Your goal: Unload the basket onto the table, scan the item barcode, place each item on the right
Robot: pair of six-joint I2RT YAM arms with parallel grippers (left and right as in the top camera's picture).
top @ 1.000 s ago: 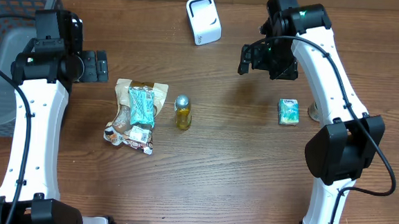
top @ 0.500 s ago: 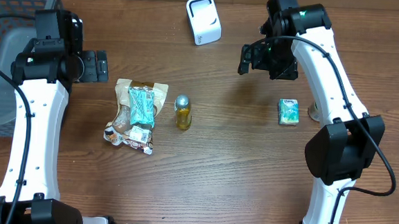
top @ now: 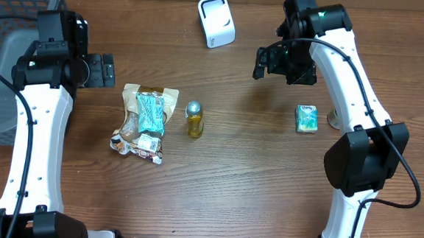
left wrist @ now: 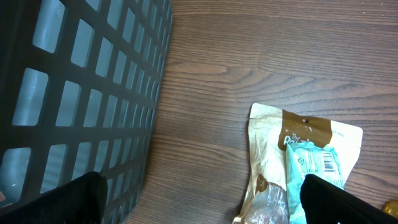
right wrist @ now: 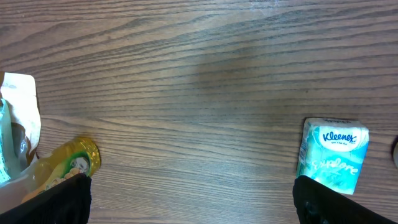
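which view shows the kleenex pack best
The right wrist view: the Kleenex tissue pack is large there, its logo readable. Overhead shows it only as a small teal block near the right arm. The left wrist view misses it.

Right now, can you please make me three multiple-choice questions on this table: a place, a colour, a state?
1. Where is the tissue pack? A) on the table, right of the bottle B) on top of the bottle C) under the bottle
2. What colour is the scanner? A) black B) white C) red
3. How are the left gripper and right gripper? A) both shut B) both open, empty C) one holds the bottle
Key: 1 A, it lies flat on the wood; 2 B, its case is white; 3 B, fingers apart, nothing between.
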